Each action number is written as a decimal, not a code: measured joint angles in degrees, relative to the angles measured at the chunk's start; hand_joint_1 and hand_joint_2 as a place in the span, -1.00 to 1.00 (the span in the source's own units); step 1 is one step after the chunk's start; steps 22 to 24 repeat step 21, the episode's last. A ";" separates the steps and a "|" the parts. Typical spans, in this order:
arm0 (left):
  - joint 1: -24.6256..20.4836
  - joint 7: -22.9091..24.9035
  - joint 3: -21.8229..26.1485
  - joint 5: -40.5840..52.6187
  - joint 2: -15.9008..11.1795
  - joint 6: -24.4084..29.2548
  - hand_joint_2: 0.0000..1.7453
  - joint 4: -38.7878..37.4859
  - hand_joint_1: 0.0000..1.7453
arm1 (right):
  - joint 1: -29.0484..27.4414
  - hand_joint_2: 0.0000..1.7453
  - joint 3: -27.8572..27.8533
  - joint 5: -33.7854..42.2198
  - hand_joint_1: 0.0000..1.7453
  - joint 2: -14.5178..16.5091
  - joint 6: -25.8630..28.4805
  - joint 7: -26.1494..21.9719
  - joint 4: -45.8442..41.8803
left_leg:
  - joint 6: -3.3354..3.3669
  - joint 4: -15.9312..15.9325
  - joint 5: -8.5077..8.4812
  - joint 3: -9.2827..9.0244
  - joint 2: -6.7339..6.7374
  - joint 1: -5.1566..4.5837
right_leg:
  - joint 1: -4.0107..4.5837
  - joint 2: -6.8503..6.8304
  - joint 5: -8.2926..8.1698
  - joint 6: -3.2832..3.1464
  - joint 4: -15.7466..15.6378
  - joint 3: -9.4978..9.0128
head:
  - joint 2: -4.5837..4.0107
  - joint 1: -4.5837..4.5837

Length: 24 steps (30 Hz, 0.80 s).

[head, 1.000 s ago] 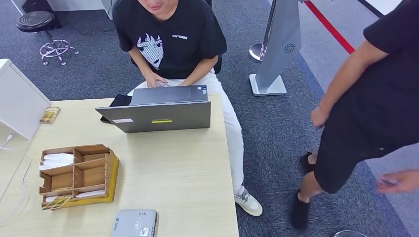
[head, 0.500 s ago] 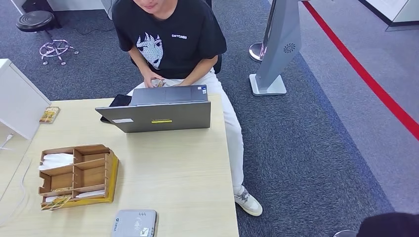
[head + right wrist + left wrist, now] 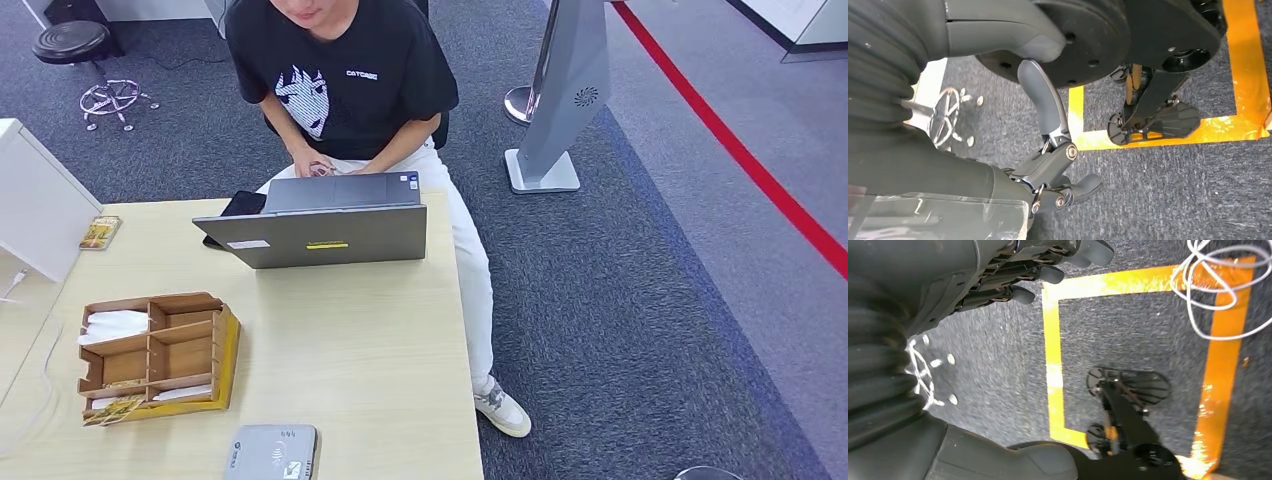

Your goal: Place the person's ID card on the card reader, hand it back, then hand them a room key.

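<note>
Closest in, both arms hang down by the robot's sides over the grey carpet. The left hand [image 3: 998,275] holds nothing and its fingers lie loose and apart. The right hand [image 3: 1048,160] holds nothing too, with its thumb out and its fingers a bit bent. They hang low, I think, because there is nothing for them to carry right now. On the table [image 3: 380,370], right at the near edge, sits the grey card reader [image 3: 272,452]. It lies flat with its long side running along that edge, likely so the robot can reach it easily. No card lies on top of it. Just behind it and to the left is a wooden box [image 3: 155,352] with little sections. White cards [image 3: 118,325] lie flat in it, long sides going left to right; these may be the room keys. Farther back stands an open laptop [image 3: 320,225] with its back to the robot. Behind it sits a person [image 3: 340,80] with both hands close together by the laptop. They may be holding something small, but I cannot tell if it is the ID card. This could be a time when the person has the ID card ready to give, or when it has already gone back to them.
</note>
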<state>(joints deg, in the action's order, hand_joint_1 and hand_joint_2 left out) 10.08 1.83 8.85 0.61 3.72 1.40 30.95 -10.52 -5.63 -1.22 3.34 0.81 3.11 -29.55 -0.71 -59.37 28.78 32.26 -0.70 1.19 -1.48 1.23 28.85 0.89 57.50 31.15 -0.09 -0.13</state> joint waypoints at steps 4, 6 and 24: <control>-0.36 -1.30 -3.47 -0.47 -1.46 -0.91 -1.00 -2.82 -1.00 | 0.66 -1.00 2.20 0.86 -1.00 -1.41 -0.67 -2.23 2.48 | 0.00 0.00 0.00 0.00 0.00 0.00 | 0.00 0.00 0.00 0.00 0.00 0.01 | 0.00 0.01; -0.40 -1.51 -4.46 -0.58 -1.88 -1.15 -1.00 -3.62 -1.00 | 0.85 -1.00 2.86 1.05 -1.00 -1.83 -0.75 -2.68 3.27 | 0.00 0.00 0.00 0.01 0.00 0.00 | 0.00 0.00 0.00 0.00 0.00 0.01 | 0.00 0.02; -0.67 -1.55 -6.55 -0.63 -2.87 -1.31 -1.00 -5.30 -1.00 | 1.36 -1.00 4.35 1.03 -1.00 -2.77 -0.74 -3.00 5.39 | 0.00 0.00 0.00 0.02 0.00 0.00 | 0.00 0.00 0.00 0.00 0.00 0.01 | 0.00 0.02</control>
